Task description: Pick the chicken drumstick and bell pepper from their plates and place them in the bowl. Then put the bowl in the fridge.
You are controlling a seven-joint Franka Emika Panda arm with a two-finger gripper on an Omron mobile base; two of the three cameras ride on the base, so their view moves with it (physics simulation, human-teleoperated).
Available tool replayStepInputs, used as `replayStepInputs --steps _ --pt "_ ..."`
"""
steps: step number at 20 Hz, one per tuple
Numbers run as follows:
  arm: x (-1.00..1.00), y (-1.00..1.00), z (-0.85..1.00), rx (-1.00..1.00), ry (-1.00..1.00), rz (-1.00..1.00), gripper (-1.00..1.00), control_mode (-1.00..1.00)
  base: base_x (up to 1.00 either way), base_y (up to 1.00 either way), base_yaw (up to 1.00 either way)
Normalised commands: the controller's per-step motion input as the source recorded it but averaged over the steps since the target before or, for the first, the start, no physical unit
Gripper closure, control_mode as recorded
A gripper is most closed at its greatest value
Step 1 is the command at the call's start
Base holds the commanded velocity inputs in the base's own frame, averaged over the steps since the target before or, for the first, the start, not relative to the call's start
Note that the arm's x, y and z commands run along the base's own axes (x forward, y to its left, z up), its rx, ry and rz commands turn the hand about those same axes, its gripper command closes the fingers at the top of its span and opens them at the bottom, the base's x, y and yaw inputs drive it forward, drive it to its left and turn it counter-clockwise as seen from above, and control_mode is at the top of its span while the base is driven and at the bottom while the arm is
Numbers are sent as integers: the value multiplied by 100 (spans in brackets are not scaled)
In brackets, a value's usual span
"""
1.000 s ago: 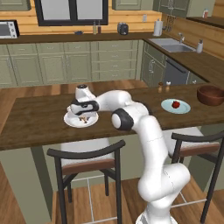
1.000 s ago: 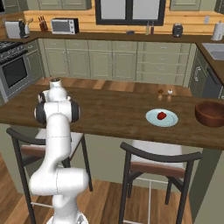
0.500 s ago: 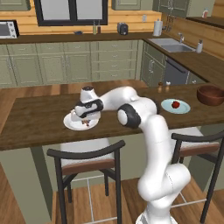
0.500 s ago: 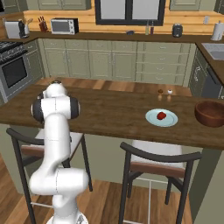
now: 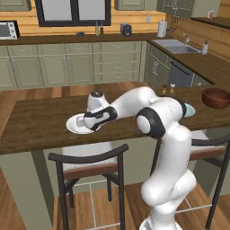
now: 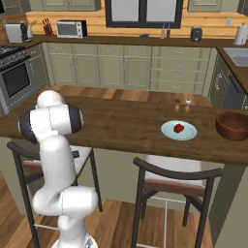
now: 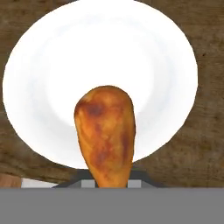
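End effector (image 5: 91,124) first: I see it low over the white plate (image 5: 75,124) at the left part of the wooden tabletop (image 5: 36,126), its jaws narrowed onto the chicken drumstick (image 7: 106,133). From the hand view I read the drumstick as held by its thin end between the finger tips, the thick browned end pointing out over the middle of the white plate. Whether the meat touches the plate or hangs just above it, I cannot tell. In the right base view the bell pepper (image 6: 178,128) sits on the pale blue-green plate (image 6: 187,132), well apart from my arm, further along the same tabletop. The dark wooden bowl (image 6: 233,125) stands upright beyond that plate, near the tabletop's right end. Two small shakers (image 6: 182,102) stand together on the far edge behind the pepper's plate. A dark-framed stool (image 5: 90,162) is tucked under the tabletop just below the white plate.
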Motion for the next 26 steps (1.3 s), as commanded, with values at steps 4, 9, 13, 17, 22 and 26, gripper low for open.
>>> replayStepInputs --steps 4,9,13,17,22,26 --pt "-91 -92 50 15 0 0 100 -100 0 0 0" --pt "-89 -96 62 13 11 0 100 -100 0 0 0" --pt "-87 -100 16 0 -1 -1 100 -100 0 0 0" --pt "-54 -76 42 0 0 -1 100 -100 0 0 0" --pt "-58 -56 52 -1 0 -1 100 -100 0 0 0" --pt "-70 -23 48 -7 1 -12 100 -100 0 0 0"
